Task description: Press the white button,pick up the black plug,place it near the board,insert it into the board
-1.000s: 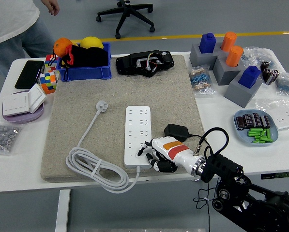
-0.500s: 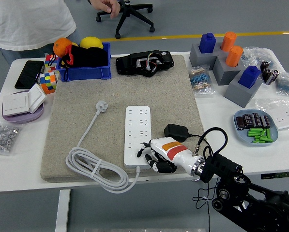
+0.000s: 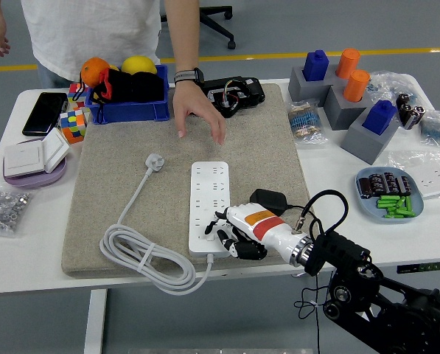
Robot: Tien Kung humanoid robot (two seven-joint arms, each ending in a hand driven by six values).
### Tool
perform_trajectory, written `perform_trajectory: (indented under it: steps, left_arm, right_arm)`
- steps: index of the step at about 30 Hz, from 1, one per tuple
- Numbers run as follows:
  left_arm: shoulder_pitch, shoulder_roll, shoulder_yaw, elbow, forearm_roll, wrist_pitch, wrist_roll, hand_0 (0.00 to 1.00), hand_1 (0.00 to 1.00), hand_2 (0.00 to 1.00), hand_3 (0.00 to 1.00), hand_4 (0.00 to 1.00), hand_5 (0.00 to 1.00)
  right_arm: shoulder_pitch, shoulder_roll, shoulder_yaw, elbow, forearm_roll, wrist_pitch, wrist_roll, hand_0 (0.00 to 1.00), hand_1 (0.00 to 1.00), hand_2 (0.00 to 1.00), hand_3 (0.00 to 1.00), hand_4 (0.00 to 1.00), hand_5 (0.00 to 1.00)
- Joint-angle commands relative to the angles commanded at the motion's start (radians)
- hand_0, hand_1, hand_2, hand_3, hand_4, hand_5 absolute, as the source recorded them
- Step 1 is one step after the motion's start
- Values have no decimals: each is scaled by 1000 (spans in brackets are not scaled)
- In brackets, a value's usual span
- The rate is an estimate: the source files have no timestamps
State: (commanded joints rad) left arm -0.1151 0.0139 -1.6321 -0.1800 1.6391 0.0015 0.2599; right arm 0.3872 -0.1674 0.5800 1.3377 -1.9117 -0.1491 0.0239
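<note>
The right hand [image 3: 231,230] rests at the near right edge of the white power strip [image 3: 209,207], its fingers curled loosely downward onto the strip's surface and holding nothing. The black plug [image 3: 267,199] lies on the grey mat [image 3: 116,192] just beside the strip's right edge, directly behind the hand and apart from the fingers. A person's hand [image 3: 196,109] hovers open over the mat's far side, beyond the strip.

Right hand [image 3: 238,232] covers the near right edge of the power strip [image 3: 210,204], and the white button shows between its curled fingers. Black plug [image 3: 267,200], just right of the strip, is partly behind the hand. Person's hand [image 3: 196,109] beyond the strip: body cut off at top edge.
</note>
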Motion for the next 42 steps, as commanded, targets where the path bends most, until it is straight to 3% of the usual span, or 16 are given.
perform_trajectory:
  steps: [20,23,33,37,40,41,42]
  left_arm:
    - [1,-2,-10,0,4,1,-1,466,496,512,579,594,265]
    - [-1,-3,-10,0,3,2,-2,466,496,512,577,594,264]
    - [0,-2,-18,0,10,3,-2,466,496,512,579,594,264]
    - [1,-3,-17,0,6,3,-3,466,496,512,579,593,263]
    - [0,-4,-17,0,5,4,-4,466,496,512,579,593,263]
    - [0,-4,-16,0,4,4,-4,466,496,512,577,593,263]
    - [0,-4,-16,0,4,4,-4,466,496,512,577,593,263]
  right_arm:
    - [7,11,-38,-95,7,-26,26,2,2,63,570,350,2]
    - [5,5,-32,-78,4,-23,22,2,2,63,570,352,2]
    - [-9,-15,53,80,19,-32,32,2,2,63,570,352,2]
    - [-26,-16,98,77,16,-78,75,2,2,84,573,310,2]
    - [-48,-17,147,47,13,-76,63,2,2,84,573,310,2]
    - [-55,-18,163,35,12,-75,60,381,337,367,617,616,2]
    - [-59,-18,171,29,12,-75,60,381,337,367,617,616,2]
